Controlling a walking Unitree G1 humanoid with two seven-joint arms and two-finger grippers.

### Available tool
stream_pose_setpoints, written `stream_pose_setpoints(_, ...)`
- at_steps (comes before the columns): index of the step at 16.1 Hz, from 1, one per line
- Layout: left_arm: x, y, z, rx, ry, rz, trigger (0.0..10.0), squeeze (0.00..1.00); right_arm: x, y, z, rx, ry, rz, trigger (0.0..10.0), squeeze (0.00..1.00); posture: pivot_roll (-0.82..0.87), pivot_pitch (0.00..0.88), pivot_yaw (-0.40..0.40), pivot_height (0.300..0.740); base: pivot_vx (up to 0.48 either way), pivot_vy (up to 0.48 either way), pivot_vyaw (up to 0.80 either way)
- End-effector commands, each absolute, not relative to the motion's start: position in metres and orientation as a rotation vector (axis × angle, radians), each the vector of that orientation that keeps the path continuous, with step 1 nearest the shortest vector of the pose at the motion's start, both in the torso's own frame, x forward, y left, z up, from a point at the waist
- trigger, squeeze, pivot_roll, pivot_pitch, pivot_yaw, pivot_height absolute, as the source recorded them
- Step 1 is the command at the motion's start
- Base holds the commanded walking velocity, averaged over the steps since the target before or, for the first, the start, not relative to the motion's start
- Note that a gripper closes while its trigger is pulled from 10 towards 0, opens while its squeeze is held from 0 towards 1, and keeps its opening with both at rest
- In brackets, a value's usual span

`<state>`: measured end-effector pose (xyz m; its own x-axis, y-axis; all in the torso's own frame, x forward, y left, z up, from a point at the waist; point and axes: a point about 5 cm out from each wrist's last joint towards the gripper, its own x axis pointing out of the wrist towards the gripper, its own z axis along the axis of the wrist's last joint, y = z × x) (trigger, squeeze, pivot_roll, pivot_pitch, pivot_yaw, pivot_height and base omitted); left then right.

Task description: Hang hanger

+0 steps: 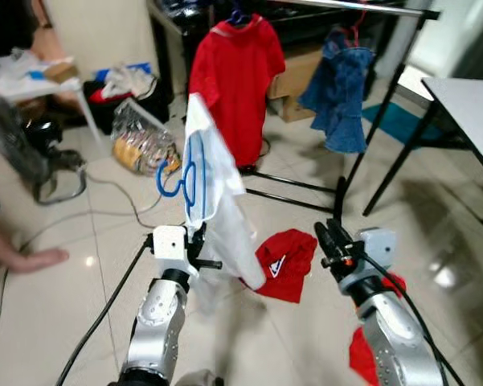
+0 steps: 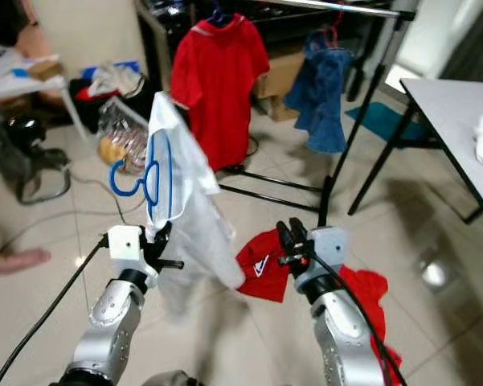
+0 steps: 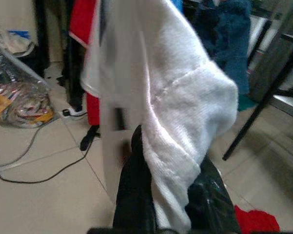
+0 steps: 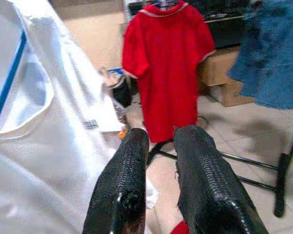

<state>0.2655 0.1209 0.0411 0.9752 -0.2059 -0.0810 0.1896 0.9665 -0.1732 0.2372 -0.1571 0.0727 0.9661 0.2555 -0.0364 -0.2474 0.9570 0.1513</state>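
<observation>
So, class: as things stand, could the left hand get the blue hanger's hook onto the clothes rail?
Probably not yet. The left hand holds the white shirt on the blue hanger low; the rail stands higher and farther off, with open floor between.

bright indoor light glares off the floor tiles; left wrist view blurred.

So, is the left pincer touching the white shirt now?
Touching. In the left wrist view the left pincer has its black fingers closed on a fold of the white shirt, with cloth bulging between them.
</observation>
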Motion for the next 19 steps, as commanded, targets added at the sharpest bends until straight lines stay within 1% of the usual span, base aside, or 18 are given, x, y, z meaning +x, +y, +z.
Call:
stream_pose_setpoints(1,0.2683,0.1124,0.0463,-0.177,0.081,-0.230,10.0,0.00,0.2350,-0.1651,0.0713,0.133,0.060,0.228,10.0,0.00,0.07,0.018,0.021,0.740,0.000,0.480,0.00)
stream_pose_setpoints(5,0.2683,0.1118,0.0465,-0.179,0.080,-0.232,10.0,0.00,0.2350,-0.1647,0.0710,0.133,0.062,0.229,10.0,0.00,0.07,0.018,0.021,0.740,0.000,0.475,0.00)
stream_pose_setpoints(9,0.2692,0.1113,0.0471,-0.179,0.080,-0.233,10.0,0.00,0.2353,-0.1650,0.0709,0.133,0.064,0.229,10.0,0.00,0.07,0.021,0.021,0.740,0.000,0.368,0.00)
stream_pose_setpoints(19,0.2688,0.1116,0.0471,-0.173,0.073,-0.225,10.0,0.00,0.2366,-0.1639,0.0712,0.131,0.064,0.240,10.0,0.00,0.07,0.018,0.016,0.740,0.000,0.000,0.00)
